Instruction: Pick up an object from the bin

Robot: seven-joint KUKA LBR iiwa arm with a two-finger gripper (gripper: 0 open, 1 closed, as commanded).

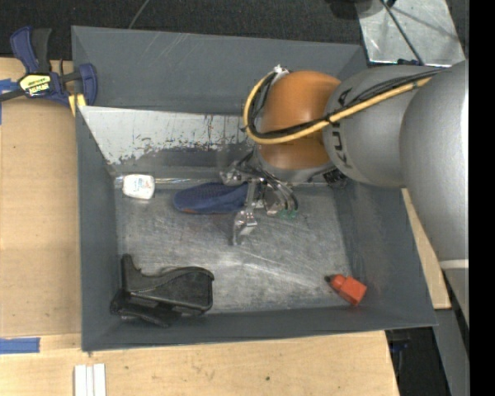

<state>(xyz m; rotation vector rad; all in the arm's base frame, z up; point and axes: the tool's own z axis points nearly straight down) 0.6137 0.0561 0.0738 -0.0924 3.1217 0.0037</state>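
1. Down low near the middle of the grey metal bin (99, 246): gripper (246, 223), metal tip pointing at the floor. Jaws spread or closed? Cannot tell from this angle.
2. Right up against it on the left: dark blue elongated soft-looking thing (205, 199), lying flat not far from the back wall, right end meeting the gripper's metal. Gripped or merely touched? Cannot tell either.
3. Sitting above the gripper: rounded orange wrist cover (293, 126), yellow cable (355, 110) draped across it, big grey arm (412, 130) stretching off to the right.
4. Farther left, near the back wall: small white rounded piece (138, 186), just apart from the blue thing.
5. Over in the front left corner: bulky black object (165, 291), lying flat.
6. Front right, close to the side wall: little orange-red block (347, 288), well apart from the gripper.
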